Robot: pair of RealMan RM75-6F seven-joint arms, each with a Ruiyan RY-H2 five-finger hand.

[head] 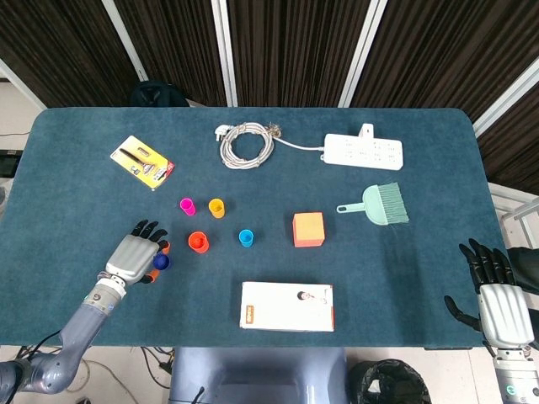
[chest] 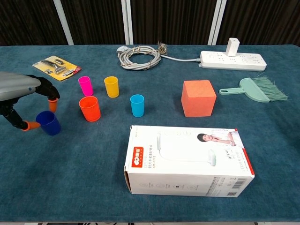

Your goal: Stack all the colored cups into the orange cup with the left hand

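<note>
Blue-covered table (head: 76, 160), cluttered, head view.

At centre: orange cube (head: 308, 229). White box (head: 286, 305) flat at 6 o'clock. Cable coil (head: 246, 145) at 12, its lead running to the white power strip (head: 364, 151) at 1. Teal hand brush (head: 377, 204) at 3. Yellow card pack (head: 141, 162) at 10. Cups upright at 8–9: pink cup (head: 187, 205), yellow cup (head: 216, 208), orange cup (head: 198, 242), light blue cup (head: 246, 238), dark blue cup (head: 160, 263) furthest toward 8.
</note>
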